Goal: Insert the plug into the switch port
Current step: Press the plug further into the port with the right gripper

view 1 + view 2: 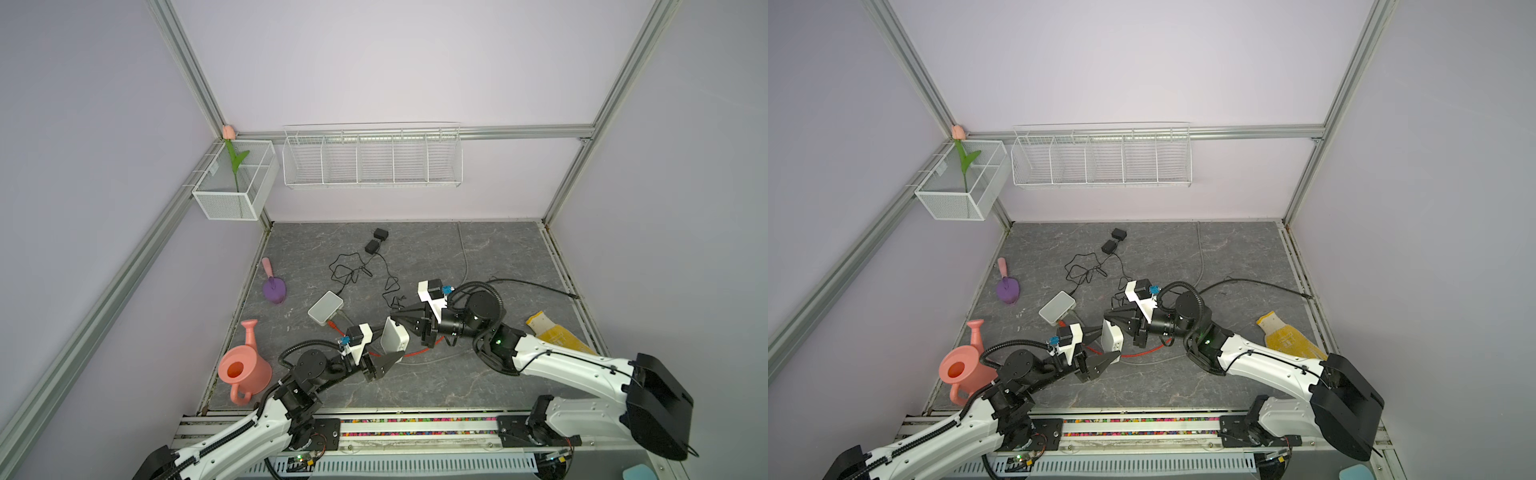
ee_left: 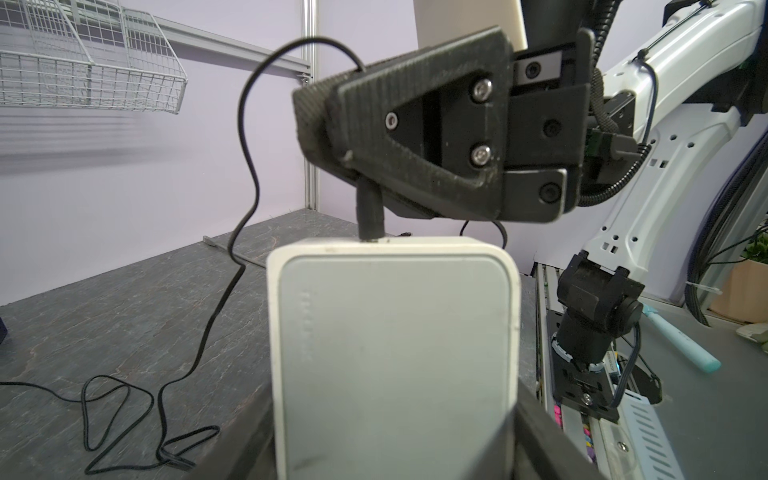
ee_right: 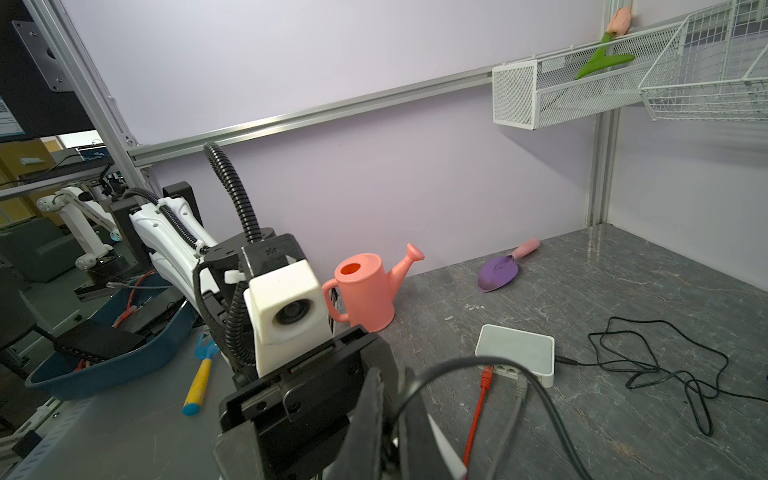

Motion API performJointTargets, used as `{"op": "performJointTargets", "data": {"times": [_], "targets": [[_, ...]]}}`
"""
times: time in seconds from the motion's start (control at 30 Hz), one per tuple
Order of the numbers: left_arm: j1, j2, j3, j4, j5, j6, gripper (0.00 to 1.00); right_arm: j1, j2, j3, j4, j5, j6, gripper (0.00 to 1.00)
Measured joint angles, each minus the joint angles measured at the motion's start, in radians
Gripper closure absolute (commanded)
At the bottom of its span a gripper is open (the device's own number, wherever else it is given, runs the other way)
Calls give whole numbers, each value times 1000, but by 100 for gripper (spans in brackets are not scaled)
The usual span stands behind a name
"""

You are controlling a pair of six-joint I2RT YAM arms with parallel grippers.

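Now: plug (image 2: 370, 212) touching switch (image 2: 395, 353) edge

Your left gripper (image 1: 392, 341) clamps the white switch, held upright above the table (image 1: 478, 257). From its 1 o'clock, your right gripper (image 1: 395, 319), closed on the black plug, has the tip against the switch's edge.

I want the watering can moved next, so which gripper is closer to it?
Left. The left gripper, holding the white switch, is on its side toward the pink watering can; the right gripper, pinching the plug, is on its far side.
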Motion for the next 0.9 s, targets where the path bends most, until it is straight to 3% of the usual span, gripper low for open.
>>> {"op": "performJointTargets", "data": {"times": [0.9], "targets": [[0, 31, 0, 16, -58, 34, 100, 1, 82, -78, 254, 53, 80, 93]]}}
